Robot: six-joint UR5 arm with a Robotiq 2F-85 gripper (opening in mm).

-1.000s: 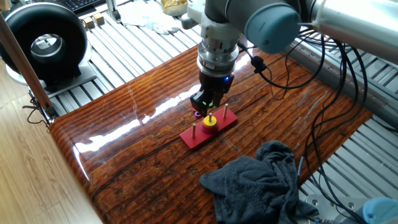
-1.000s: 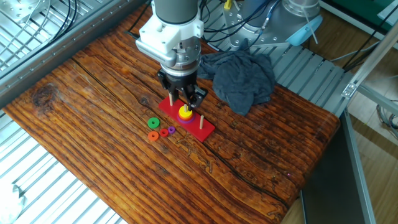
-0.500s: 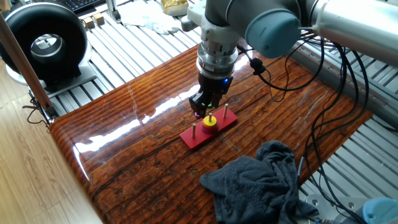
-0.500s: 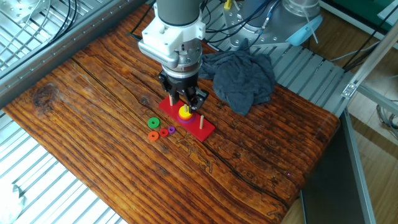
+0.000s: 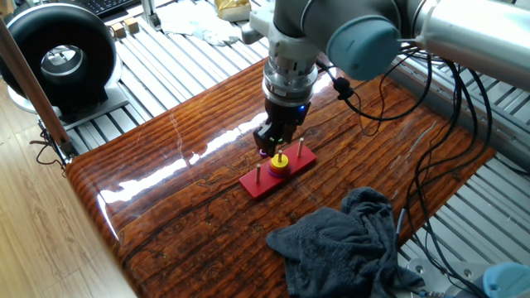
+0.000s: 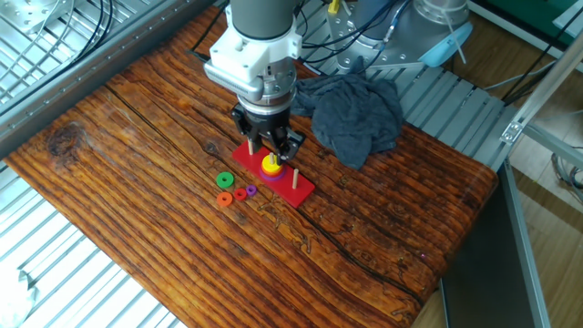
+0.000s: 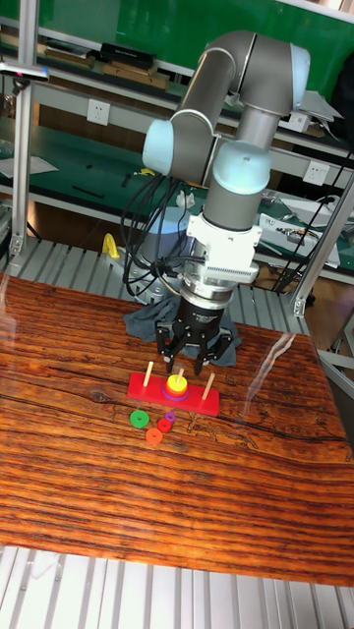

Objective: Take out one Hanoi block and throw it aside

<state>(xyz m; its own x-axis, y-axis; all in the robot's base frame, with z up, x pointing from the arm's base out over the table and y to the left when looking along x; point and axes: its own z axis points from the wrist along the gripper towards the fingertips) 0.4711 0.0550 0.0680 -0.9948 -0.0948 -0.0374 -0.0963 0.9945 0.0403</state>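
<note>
You can tell from the tall view that the end effector (image 6: 271, 148) does not touch the Hanoi block (image 6: 271, 165); its fingers are clear of the middle peg. In one fixed view the end effector covers most of the loose rings, leaving only a purple sliver (image 5: 263, 152). The lowest ring on the Hanoi block is purple and can be made out. The dark cloth (image 5: 348, 240) runs off the bottom edge there, and the tabletop (image 7: 59, 472) is cropped at both sides in the tall view.
</note>
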